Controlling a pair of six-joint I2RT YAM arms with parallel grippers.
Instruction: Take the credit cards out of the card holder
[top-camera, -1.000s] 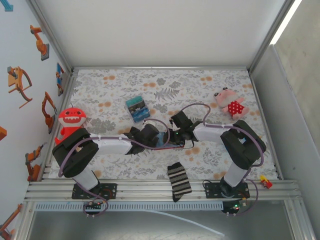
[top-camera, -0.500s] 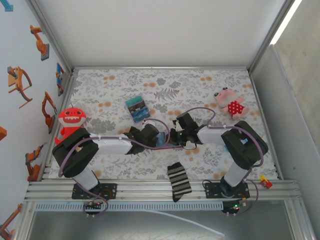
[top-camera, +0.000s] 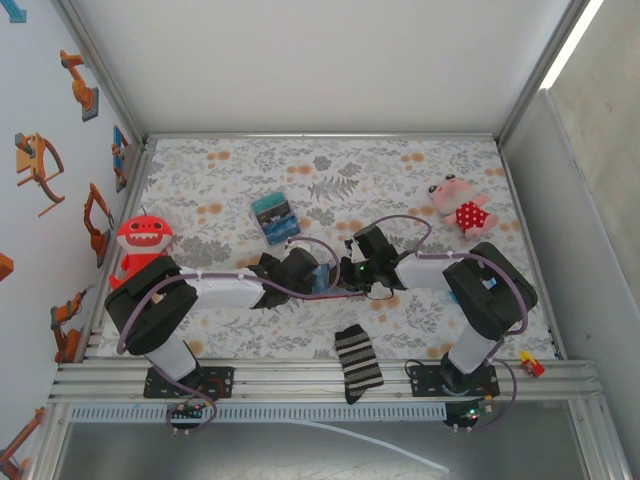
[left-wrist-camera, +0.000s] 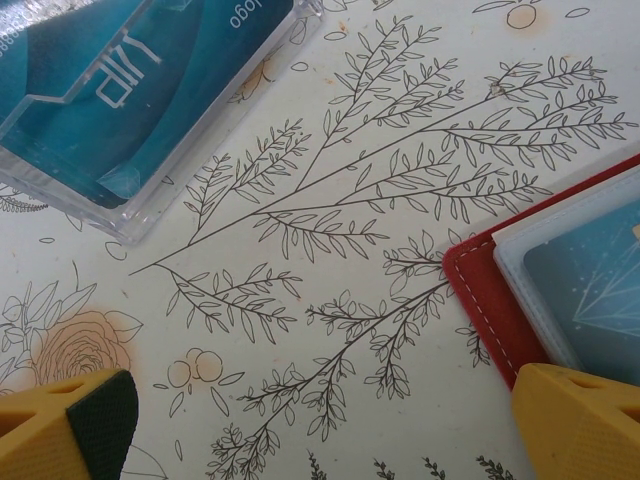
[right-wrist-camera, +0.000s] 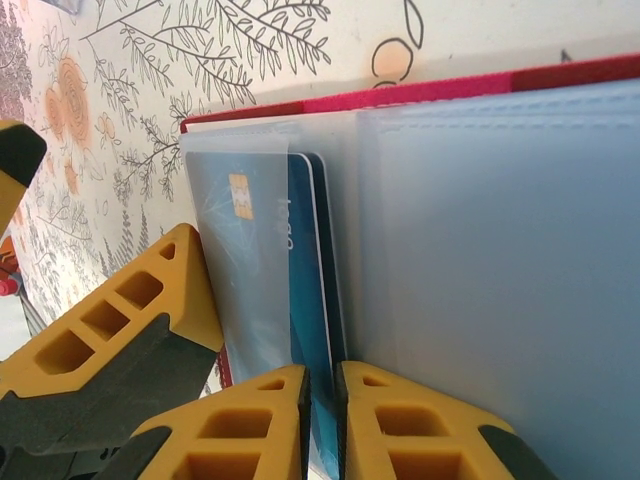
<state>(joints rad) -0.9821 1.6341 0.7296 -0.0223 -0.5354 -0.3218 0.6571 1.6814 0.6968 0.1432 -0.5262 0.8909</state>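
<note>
Red card holder (right-wrist-camera: 450, 85) is lying open on the flowery tablecloth (top-camera: 400, 160), smack between my two arms, with the clear pockets facing up. My right pincer (right-wrist-camera: 322, 425) is pinched together on the edge of the teal card (right-wrist-camera: 305, 300) in the end pocket. A card with a gold chip (right-wrist-camera: 238, 190) shows through the cloudy sleeve right next to it (hard to tell its colour through the plastic). My left pincer (left-wrist-camera: 320, 430) is spread wide with nothing in it. One of its fingertips (left-wrist-camera: 575, 420) sits just at the holder's red corner, so that end is pretty crowded.

Other stuff around:
- clear plastic case (left-wrist-camera: 130, 110) with teal inside, near the left pincer
- striped sock (top-camera: 358, 362) at the near edge
- red plush (top-camera: 143, 240) over on the left
- pink plush (top-camera: 458, 206) off to the right

All of that is well apart from the holder.

Compared with a second ago, my right wrist has turned a little. The left arm and everything on the cloth lie as they did.
</note>
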